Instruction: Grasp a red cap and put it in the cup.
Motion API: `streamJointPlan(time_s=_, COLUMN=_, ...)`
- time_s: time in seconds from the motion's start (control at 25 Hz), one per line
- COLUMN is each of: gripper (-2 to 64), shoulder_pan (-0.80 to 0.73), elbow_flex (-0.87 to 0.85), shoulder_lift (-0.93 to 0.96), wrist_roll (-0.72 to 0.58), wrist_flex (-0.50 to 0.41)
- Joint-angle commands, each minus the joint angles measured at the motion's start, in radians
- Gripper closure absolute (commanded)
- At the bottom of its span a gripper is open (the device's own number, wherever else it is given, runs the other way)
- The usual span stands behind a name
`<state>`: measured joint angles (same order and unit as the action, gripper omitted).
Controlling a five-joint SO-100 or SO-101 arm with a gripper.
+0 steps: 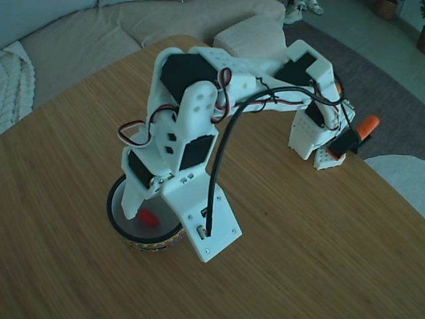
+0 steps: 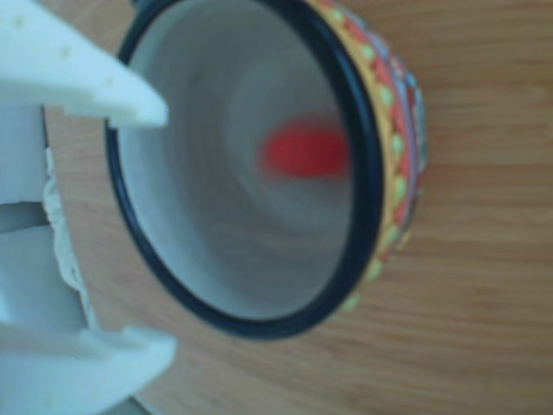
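Resting inside the wide mug with a black rim, pale grey-white interior and multicoloured patterned band, the small flat round bright red plastic bottle cap lies on the mug's floor, blurred in the other view and sitting toward three o'clock of the mug's centre. In the fixed view the same red cap shows through the mug's mouth at about seven o'clock of the picture's centre, with the mug partly hidden behind the white 3D-printed arm's lower links. Only a strip of the patterned band shows there, at the mug's six o'clock edge.

The white two-finger gripper hangs above the mug's nine o'clock rim in the other view. Its jaws are spread apart and hold nothing: one white finger reaches in from eleven o'clock, the other from seven o'clock, and the mug's rim and inner wall show in the gap between them. Neither finger touches the cap.

The mug stands on a round light-brown wooden table with a fine grain. A black cable arcs from the arm's upper links down to a white plate just beside the mug at its three o'clock. Beyond the table, toward twelve o'clock, stands a beige fabric sofa.
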<state>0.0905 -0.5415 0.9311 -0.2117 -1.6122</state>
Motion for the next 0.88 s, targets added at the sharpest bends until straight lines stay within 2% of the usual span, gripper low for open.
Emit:
streamJointPlan(time_s=0.0, gripper=32.6, shoulder_pan=0.002, elbow_flex=0.055, shoulder_lift=0.026, wrist_roll=0.002, wrist_flex=-0.003)
streamJointPlan(time_s=0.24, gripper=32.6, shoulder_pan=-0.006, elbow_flex=0.055, shoulder_lift=0.048, wrist_roll=0.002, wrist_flex=-0.023)
streamJointPlan(time_s=0.48, gripper=32.6, shoulder_pan=-0.029, elbow_flex=0.029, shoulder_lift=0.255, wrist_roll=0.006, wrist_flex=-0.103)
streamJointPlan(time_s=0.84, gripper=32.6, shoulder_pan=-0.11, elbow_flex=-0.241, shoulder_lift=0.592, wrist_roll=0.023, wrist_flex=-0.103)
